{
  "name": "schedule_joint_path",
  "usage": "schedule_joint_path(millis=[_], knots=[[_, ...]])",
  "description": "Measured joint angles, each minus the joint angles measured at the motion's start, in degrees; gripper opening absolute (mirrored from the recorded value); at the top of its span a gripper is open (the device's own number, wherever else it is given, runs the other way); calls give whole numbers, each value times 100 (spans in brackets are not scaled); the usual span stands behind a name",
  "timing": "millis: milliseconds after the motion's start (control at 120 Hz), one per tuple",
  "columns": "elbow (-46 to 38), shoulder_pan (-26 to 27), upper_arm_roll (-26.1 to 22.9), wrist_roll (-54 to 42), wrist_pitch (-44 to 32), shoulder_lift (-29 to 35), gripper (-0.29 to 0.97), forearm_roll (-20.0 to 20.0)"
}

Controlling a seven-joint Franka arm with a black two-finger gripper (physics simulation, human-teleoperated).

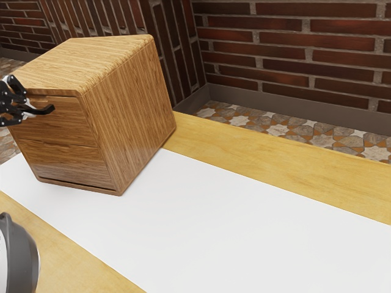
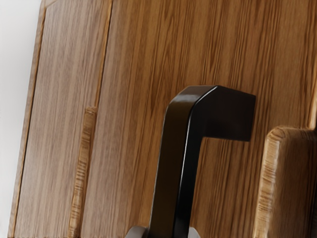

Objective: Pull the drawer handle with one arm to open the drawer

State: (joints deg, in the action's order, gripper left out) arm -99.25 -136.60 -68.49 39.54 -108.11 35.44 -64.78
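Observation:
A wooden cabinet [image 1: 104,104] with stacked drawers stands tilted on the table at the exterior view's left. Its top drawer [image 1: 52,122] carries a black bent handle [image 1: 36,111]. My gripper [image 1: 11,105] sits at the exterior view's left edge, right at that handle. In the wrist view the handle [image 2: 188,163] runs up from under my hand across the drawer front [image 2: 138,74], with a grey fingertip [image 2: 136,232] close against each side of it. The gripper looks shut on the handle. The drawer front sits close to the cabinet face.
The cabinet rests on a white mat [image 1: 201,226] laid over a wooden tabletop [image 1: 293,165]. A brick wall [image 1: 293,49] and tiled floor lie behind. A grey rounded part of the arm [image 1: 15,256] shows at the lower left corner.

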Motion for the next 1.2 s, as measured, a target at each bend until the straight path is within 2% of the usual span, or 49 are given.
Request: schedule_joint_path(millis=[217, 408, 642, 1200], knots=[[-58, 24, 14, 64, 17, 4, 13, -38], [-201, 246, 233, 105, 24, 51, 20, -56], [-416, 457, 515, 139, 30, 119, 23, -56], [-611, 585, 656, 179, 34, 122, 20, -95]])
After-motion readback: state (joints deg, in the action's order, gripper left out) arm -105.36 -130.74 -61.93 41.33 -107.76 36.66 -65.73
